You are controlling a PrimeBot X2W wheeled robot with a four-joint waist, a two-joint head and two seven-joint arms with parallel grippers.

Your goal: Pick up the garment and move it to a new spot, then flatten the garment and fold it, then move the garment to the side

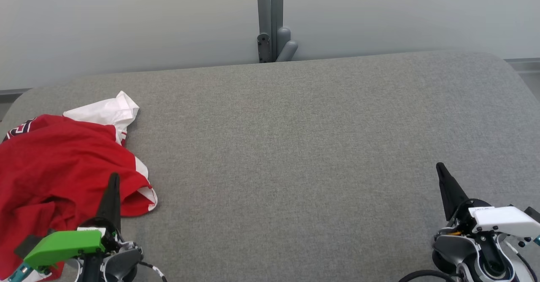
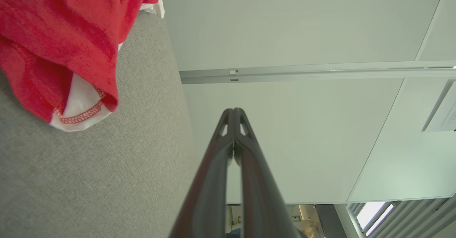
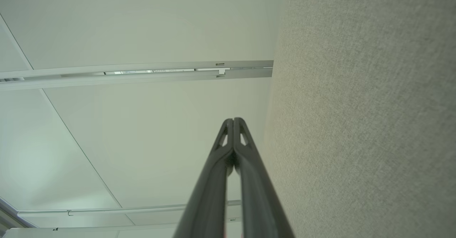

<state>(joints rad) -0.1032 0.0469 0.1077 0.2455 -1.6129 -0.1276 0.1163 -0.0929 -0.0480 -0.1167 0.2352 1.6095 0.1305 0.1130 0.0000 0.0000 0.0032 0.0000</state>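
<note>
The garment [image 1: 55,164] is a crumpled red and white shirt heaped at the left edge of the grey table [image 1: 295,147]. My left gripper [image 1: 113,176] is shut and empty, its tip over the heap's near right edge, by a white-lined hem. In the left wrist view the garment [image 2: 64,35] fills the upper left, apart from the closed left gripper [image 2: 234,109]. At the lower right, my right gripper [image 1: 440,166] is shut and empty over bare table, far from the shirt. The right wrist view shows the right gripper [image 3: 233,119] with its fingers pressed together beside the table [image 3: 356,106].
A pale wall panel with a grey upright post [image 1: 270,20] rises just behind the table's far edge. The table's rounded corners fall away at far left and far right.
</note>
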